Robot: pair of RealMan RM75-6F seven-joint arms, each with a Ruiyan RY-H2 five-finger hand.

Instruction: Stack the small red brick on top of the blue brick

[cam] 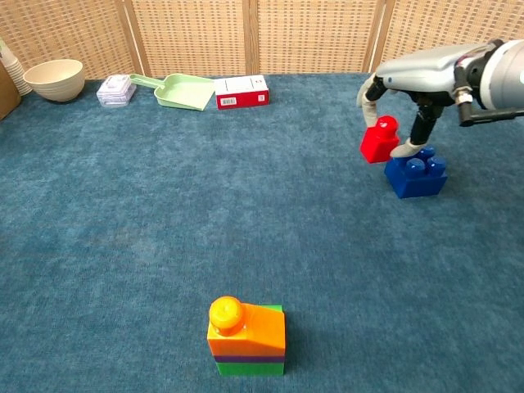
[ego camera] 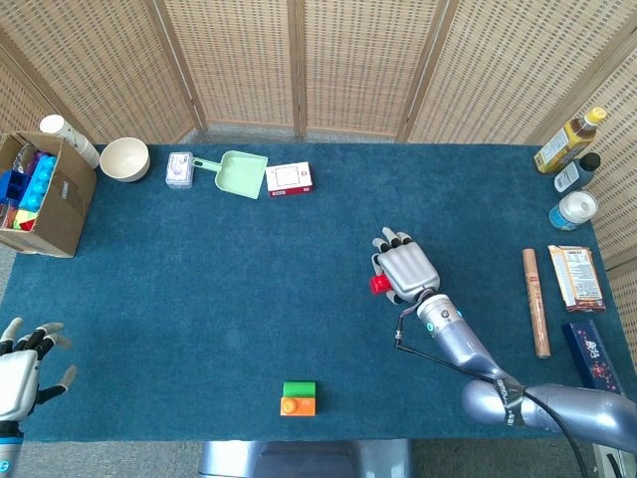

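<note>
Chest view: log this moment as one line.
right hand: holds small red plastic brick lifted off the cloth | square blue plastic brick: beside, nothing on it | left hand: idle, open

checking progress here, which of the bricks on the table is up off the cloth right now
The small red brick, held by the right hand just left of the blue brick. The blue brick and the orange and green stack sit flat on the cloth.

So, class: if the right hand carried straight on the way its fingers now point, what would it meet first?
Probably nothing nearby. In the head view the right hand, holding the small red brick, points up-table and slightly left over bare blue cloth; the wicker screen comes next. Depth is uncertain.
</note>
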